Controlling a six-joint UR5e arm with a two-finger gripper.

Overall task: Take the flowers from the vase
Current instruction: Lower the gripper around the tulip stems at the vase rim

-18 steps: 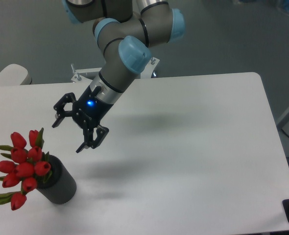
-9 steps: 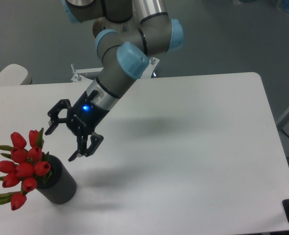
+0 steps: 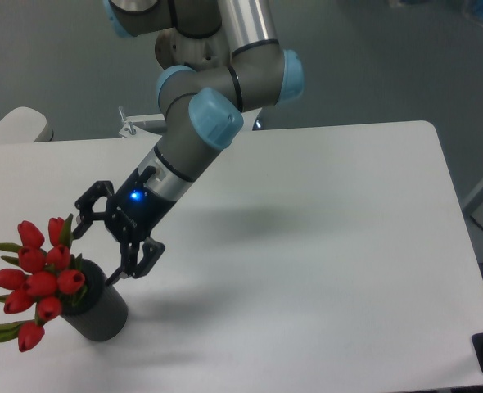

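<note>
Tulips (image 3: 38,278), red and tight in the bud with thin green leaves, stood bunched in the dark grey ribbed vase (image 3: 98,307) near the front left corner of the white table (image 3: 331,270). The heads leaned out to the left, away from the rim, so the stems crossed the mouth of the vase at a slant rather than upright. Just to the right of the bunch we had the gripper (image 3: 98,250), its two black fingers spread wide and holding nothing, one fingertip close beside the uppermost bud and the other close above the rim of the vase, neither touching as far as we could tell. Behind it the wrist showed a blue light, and the arm (image 3: 200,131) rose away to the upper right.

We judged the step in hand to be the approach, with the grasp not yet made. To do it well, we would have brought the fingers either side of the stems just below the buds, not onto the heads, which looked soft and likely to slip or crush. We would have closed gently, and then lifted along the lean of the stems, so the light vase was not dragged or tipped over.
</note>
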